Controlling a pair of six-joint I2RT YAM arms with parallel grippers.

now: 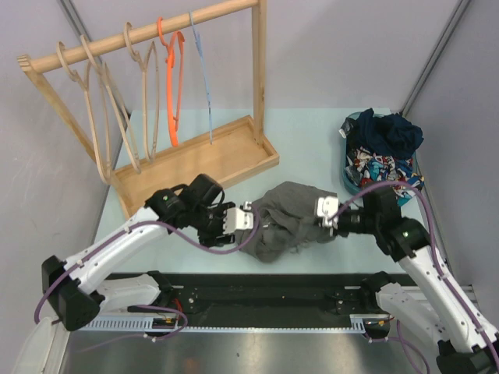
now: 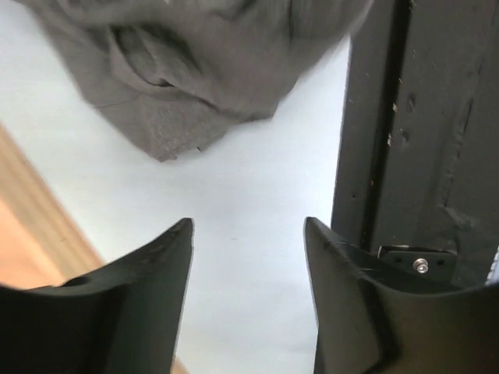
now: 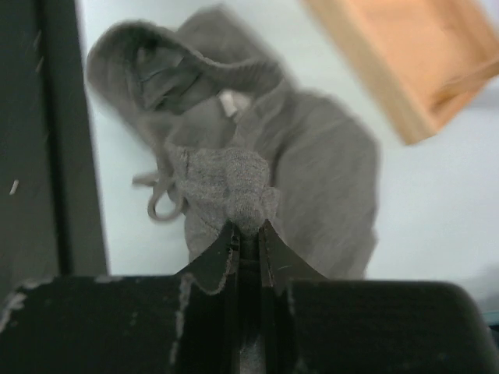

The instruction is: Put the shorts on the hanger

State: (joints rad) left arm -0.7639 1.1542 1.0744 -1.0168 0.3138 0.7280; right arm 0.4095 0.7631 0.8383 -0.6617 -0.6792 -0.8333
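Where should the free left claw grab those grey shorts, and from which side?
Grip the bunched edge of the shorts on the left, coming in from the left: the right gripper pinches the opposite side, and the open left gripper faces that edge.

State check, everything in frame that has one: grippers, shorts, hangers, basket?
left gripper: open, empty, next to the shorts
right gripper: shut on a fold of the shorts
shorts: crumpled on the table, not on any hanger
light-blue hanger: hanging on the rack, bare
orange hanger: hanging on the rack, bare
wooden hangers: hanging on the rack, bare
basket: filled, navy garment on top
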